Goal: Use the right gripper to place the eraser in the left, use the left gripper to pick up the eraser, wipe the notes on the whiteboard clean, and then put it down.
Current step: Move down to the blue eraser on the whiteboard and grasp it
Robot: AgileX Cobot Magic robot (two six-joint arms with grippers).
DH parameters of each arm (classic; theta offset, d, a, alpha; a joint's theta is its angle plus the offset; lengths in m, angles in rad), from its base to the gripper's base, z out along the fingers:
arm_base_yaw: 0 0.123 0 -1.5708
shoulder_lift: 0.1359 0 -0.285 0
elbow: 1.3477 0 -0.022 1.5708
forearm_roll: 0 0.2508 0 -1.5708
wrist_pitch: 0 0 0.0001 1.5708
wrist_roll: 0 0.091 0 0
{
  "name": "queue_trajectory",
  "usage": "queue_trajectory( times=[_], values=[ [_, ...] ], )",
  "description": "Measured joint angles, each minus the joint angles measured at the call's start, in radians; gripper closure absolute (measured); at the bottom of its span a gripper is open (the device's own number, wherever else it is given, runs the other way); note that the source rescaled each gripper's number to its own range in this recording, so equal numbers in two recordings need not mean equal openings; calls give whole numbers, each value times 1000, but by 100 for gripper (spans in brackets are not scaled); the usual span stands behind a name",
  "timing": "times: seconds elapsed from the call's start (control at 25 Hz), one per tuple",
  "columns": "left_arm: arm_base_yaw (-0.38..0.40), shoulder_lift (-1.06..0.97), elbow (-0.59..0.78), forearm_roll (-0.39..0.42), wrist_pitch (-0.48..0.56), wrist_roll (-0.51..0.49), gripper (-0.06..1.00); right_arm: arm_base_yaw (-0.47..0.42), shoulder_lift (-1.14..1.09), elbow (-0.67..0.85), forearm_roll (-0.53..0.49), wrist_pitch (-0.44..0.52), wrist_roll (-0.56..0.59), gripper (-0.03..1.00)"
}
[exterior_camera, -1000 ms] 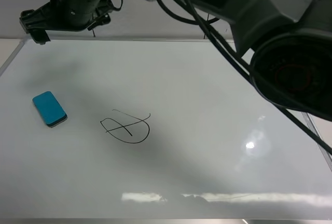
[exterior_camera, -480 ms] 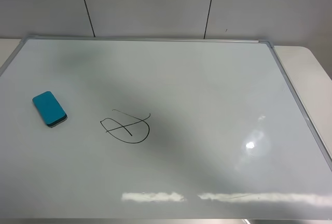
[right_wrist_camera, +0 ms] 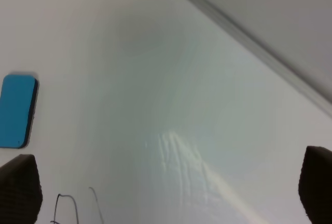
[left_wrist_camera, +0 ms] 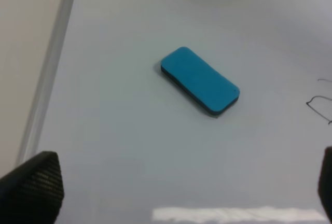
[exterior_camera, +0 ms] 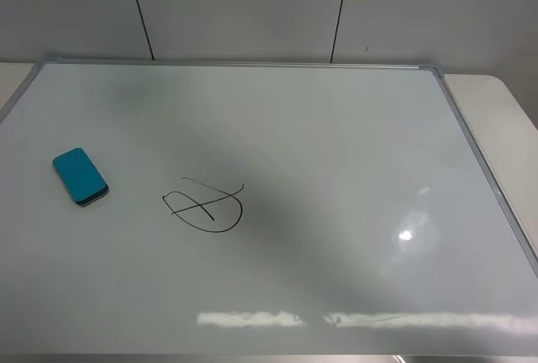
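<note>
A blue eraser (exterior_camera: 80, 176) lies flat on the left part of the whiteboard (exterior_camera: 336, 128). A black scribble (exterior_camera: 204, 206) is drawn just right of it. Neither gripper shows in the exterior high view. In the left wrist view the eraser (left_wrist_camera: 199, 80) lies ahead of my left gripper (left_wrist_camera: 179, 198), which is open and empty above the board, with the scribble's edge (left_wrist_camera: 320, 105) at the side. In the right wrist view my right gripper (right_wrist_camera: 168, 193) is open and empty, high over the board, with the eraser (right_wrist_camera: 18, 111) and the scribble (right_wrist_camera: 78, 208) off to one side.
The whiteboard's metal frame (exterior_camera: 252, 64) runs along a grey panelled wall (exterior_camera: 252, 10). A beige table edge (exterior_camera: 504, 119) shows to the right of the board. Glare patches lie on the board's near right part (exterior_camera: 406, 234).
The right arm, which stretched across the top of the exterior high view, has pulled back out of that view. The eraser and the scribble have not moved.
</note>
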Motion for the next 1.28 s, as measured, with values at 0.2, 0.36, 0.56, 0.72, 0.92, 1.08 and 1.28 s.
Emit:
queue_trajectory(
  times=[0.2,0.36,0.56,0.72,0.92,1.08,1.28],
  values=[
    [0,0,0,0,0,0,-6,-14,-88,3,-30,1,-1,-3],
    [0,0,0,0,0,0,-6,-16,-204,95,-52,1,-1,-3],
    [0,0,0,0,0,0,-6,-16,-424,381,-130,-54,26,-3],
    [0,0,0,0,1,0,-6,-16,-663,686,-219,-160,103,-3],
    [0,0,0,0,1,0,-6,-16,-982,987,-285,-209,170,-3],
    [0,0,0,0,1,0,-6,-16,-1246,1132,-337,-204,199,-3],
    [0,0,0,0,1,0,-6,-16,-1511,1220,-449,-61,306,-3]
  ],
)
